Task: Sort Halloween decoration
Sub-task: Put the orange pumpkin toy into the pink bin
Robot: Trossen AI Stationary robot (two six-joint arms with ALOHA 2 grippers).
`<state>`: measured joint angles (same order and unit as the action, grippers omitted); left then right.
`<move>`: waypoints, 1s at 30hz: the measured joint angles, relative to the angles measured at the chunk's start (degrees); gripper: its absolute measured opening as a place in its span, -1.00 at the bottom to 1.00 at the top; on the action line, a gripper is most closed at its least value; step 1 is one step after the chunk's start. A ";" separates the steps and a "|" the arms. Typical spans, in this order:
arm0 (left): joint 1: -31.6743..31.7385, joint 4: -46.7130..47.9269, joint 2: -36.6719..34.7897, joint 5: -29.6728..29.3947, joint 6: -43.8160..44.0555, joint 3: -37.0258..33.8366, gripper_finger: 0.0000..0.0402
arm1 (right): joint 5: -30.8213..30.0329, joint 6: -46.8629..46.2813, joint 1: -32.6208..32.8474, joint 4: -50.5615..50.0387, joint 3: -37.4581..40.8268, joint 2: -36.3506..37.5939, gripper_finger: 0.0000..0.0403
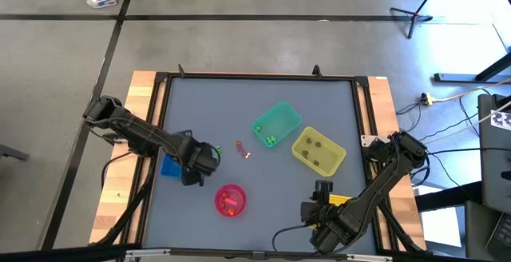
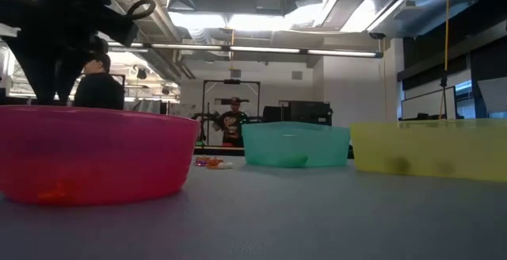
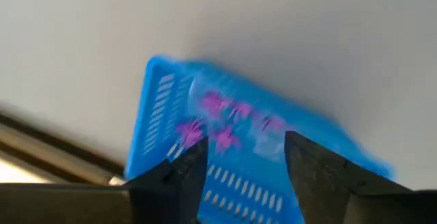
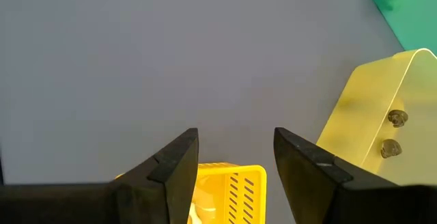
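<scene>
Purple trinkets (image 3: pixel 218 121) of the Halloween decoration lie in a blue slotted bin (image 3: pixel 171 101) near the table's left edge. My left gripper (image 3: pixel 242 159) hangs open just above that bin (image 1: pixel 170 167), nothing between its fingers. A few loose trinkets (image 1: pixel 242 149) lie on the table's middle. Green trinkets (image 1: pixel 271 140) sit in the green bin (image 1: pixel 277 124), dark grey ones (image 4: pixel 392 132) in the yellow bin (image 1: pixel 318 152), orange ones in the pink bowl (image 1: pixel 230 199). My right gripper (image 4: pixel 235 149) waits open above a small yellow slotted bin (image 4: pixel 229 186) near the front right.
The table has a raised dark frame (image 1: pixel 255 77) with wooden side strips. In the low view the pink bowl (image 2: pixel 95 161) stands close in front, with the green bin (image 2: pixel 295 145) and the yellow bin (image 2: pixel 432 149) behind. People stand far off in the room.
</scene>
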<state>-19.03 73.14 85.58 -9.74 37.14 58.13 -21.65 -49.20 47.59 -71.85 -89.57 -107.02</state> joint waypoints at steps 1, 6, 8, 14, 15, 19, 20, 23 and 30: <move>0.00 -0.95 0.00 0.23 -0.21 0.00 -0.11 | 0.00 0.01 0.00 0.00 0.01 0.00 -0.06; 0.00 -1.32 0.01 2.73 -0.21 0.00 -0.08 | 0.00 0.01 0.00 0.00 0.01 0.00 -0.06; 0.00 -0.10 0.00 3.88 -0.21 0.00 -0.08 | 0.00 0.00 0.01 0.00 0.01 0.00 -0.06; 0.00 3.76 0.00 6.64 0.28 0.00 -0.08 | 0.00 -0.01 0.00 0.00 0.01 0.00 -0.06; 0.00 3.96 0.00 7.66 0.29 0.01 -0.08 | 0.00 0.01 0.00 0.00 0.01 0.00 -0.06; 0.02 4.44 0.00 11.65 0.29 1.85 -0.08 | 0.00 0.01 0.00 -0.02 0.01 0.00 -0.06; 0.02 4.91 0.00 12.32 0.29 2.86 -0.08 | 0.00 0.01 0.00 -0.02 0.01 0.00 -0.06; 0.04 5.94 0.00 12.03 0.27 6.75 -0.08 | 0.00 0.01 0.01 -0.02 0.01 0.00 -0.06; 0.18 -0.63 0.00 -0.22 -0.23 13.76 -0.08 | 0.00 0.01 0.00 -0.02 0.01 0.00 -0.06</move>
<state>-18.85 72.51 85.58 -9.96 36.91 71.89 -21.65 -49.19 47.59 -71.88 -89.56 -107.02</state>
